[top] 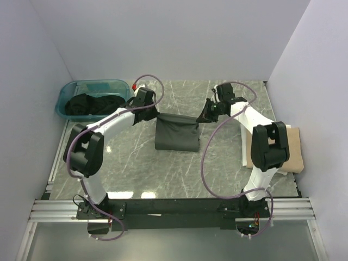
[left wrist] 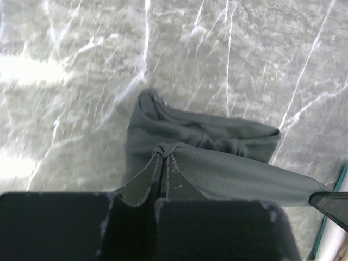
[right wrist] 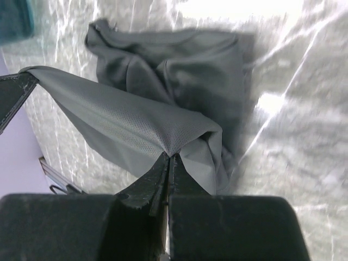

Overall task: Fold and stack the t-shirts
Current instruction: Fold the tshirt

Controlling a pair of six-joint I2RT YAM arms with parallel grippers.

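Note:
A dark grey-olive t-shirt (top: 176, 133) hangs stretched between both arms above the marble table, its lower part drooping onto the surface. My left gripper (top: 154, 114) is shut on its left top corner; in the left wrist view the cloth (left wrist: 217, 163) bunches at the pinched fingertips (left wrist: 162, 154). My right gripper (top: 200, 117) is shut on the right top corner, and the taut edge (right wrist: 125, 117) runs leftward from its closed tips (right wrist: 169, 154). A tan folded t-shirt (top: 293, 149) lies at the right edge. Black t-shirts (top: 89, 103) fill the tub.
A teal plastic tub (top: 72, 89) stands at the back left of the table. White walls close in on three sides. The arm bases sit on a metal rail (top: 174, 209) along the near edge.

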